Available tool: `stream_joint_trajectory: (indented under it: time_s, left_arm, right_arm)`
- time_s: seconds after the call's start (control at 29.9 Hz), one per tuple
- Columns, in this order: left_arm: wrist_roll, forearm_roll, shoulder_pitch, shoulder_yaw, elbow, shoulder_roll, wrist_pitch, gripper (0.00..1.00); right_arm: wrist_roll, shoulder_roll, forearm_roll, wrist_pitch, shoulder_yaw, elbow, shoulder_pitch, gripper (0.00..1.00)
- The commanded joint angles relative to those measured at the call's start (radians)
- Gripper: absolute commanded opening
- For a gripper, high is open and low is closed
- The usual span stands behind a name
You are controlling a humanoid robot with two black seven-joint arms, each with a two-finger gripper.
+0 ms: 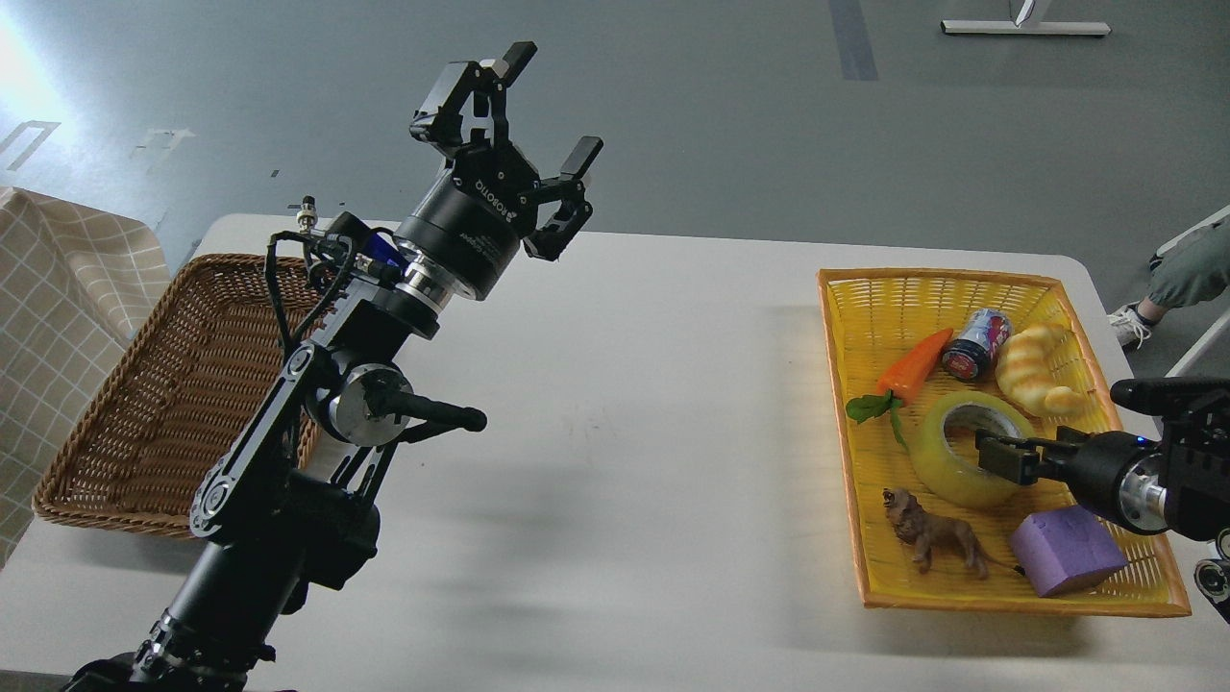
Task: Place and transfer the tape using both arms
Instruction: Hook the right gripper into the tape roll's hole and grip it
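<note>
Two arms are seen: the left gripper (533,120) is held high with its fingers spread wide and empty, well apart from the yellow tray (860,481), where the tape (937,457) lies tilted, touched by the nearer right gripper (999,454), whose grip cannot be told.

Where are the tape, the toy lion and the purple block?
tape (947,471): head view, on its yellow outer side.
toy lion (934,531): head view, on its body.
purple block (1065,550): head view, on its top face.

Right hand (999,454) fingertips behind tape (951,471)
</note>
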Motion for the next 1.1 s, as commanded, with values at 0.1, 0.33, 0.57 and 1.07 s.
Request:
stream_joint_trajectory:
  time_s: [0.1,0.33,0.57,1.07]
  left_arm:
    - [0.000,0.000,0.000,0.000,0.000,0.000,0.000,0.98]
    - [0.000,0.000,0.000,0.000,0.000,0.000,0.000,0.98]
    - [0.000,0.000,0.000,-0.009,0.003,0.000,0.000,0.98]
    - [0.001,-0.002,0.000,-0.009,0.003,0.000,0.000,0.98]
  right_arm:
    - [-0.002,0.012,-0.002,0.000,0.003,-0.004,0.000,0.75]
    - [-0.003,0.009,-0.002,0.000,0.005,-0.004,0.003,0.45]
    - [0.003,0.001,0.015,0.000,0.012,-0.004,0.015,0.26]
    - [0.028,0.010,0.018,0.000,0.006,0.002,0.003,0.11]
